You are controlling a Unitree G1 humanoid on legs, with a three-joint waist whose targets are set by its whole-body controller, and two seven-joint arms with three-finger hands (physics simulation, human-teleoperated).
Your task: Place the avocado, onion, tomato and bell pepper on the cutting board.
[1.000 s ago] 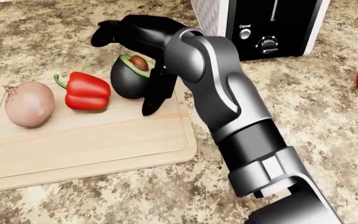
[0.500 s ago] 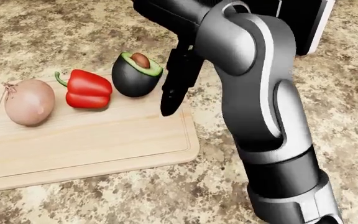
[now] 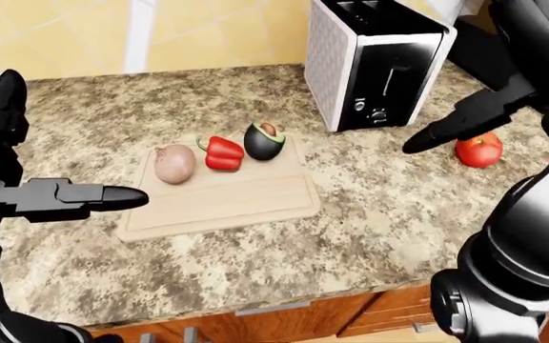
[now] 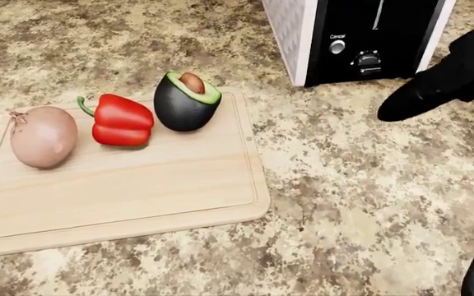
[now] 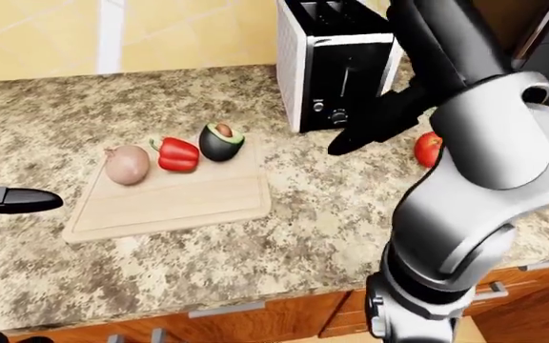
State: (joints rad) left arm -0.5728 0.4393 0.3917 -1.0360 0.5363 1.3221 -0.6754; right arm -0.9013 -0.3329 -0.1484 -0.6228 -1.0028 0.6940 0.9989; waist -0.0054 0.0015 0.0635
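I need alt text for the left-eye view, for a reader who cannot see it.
A wooden cutting board on a granite counter holds an onion, red bell pepper and halved avocado. The tomato lies off the board, right of a toaster, with the robot's right hand just above it.

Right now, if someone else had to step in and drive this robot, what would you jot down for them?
Right hand: open, empty, fingers pointing out above the counter, close to the tomato but not touching it.
Left hand: open, empty, hovering at the view's left of the cutting board.
Done: onion, bell pepper and avocado sit in a row on the board.
Left: the tomato lies on the counter, right of the toaster. Grasp it with the right hand and set it on the board's bare part.
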